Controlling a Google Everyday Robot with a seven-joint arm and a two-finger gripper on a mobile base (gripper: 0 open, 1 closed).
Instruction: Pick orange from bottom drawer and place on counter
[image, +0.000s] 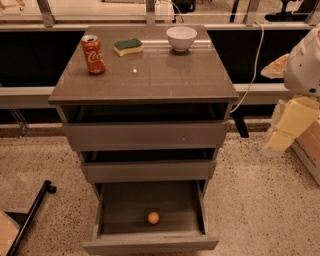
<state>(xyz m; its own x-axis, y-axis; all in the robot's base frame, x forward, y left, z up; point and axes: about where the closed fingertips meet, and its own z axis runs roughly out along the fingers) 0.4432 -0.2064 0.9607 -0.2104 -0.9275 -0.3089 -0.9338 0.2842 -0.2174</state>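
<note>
The orange (153, 217) is small and round and lies near the front of the open bottom drawer (150, 244), a little right of its middle. The drawer is pulled out at the foot of the grey cabinet. The counter (150, 80) is the cabinet's glossy grey-brown top. My gripper (288, 127), cream-coloured under the white arm (305, 62), hangs at the right edge of the view. It is beside the cabinet and higher than the counter, well above and to the right of the orange. It holds nothing that I can see.
On the counter stand a red soda can (93, 54) at the left, a green-and-yellow sponge (127, 46) and a white bowl (181, 37) at the back right. The two upper drawers (145, 135) are slightly open. A white cable (254, 65) hangs on the right. A black bar (30, 217) lies on the floor at the left.
</note>
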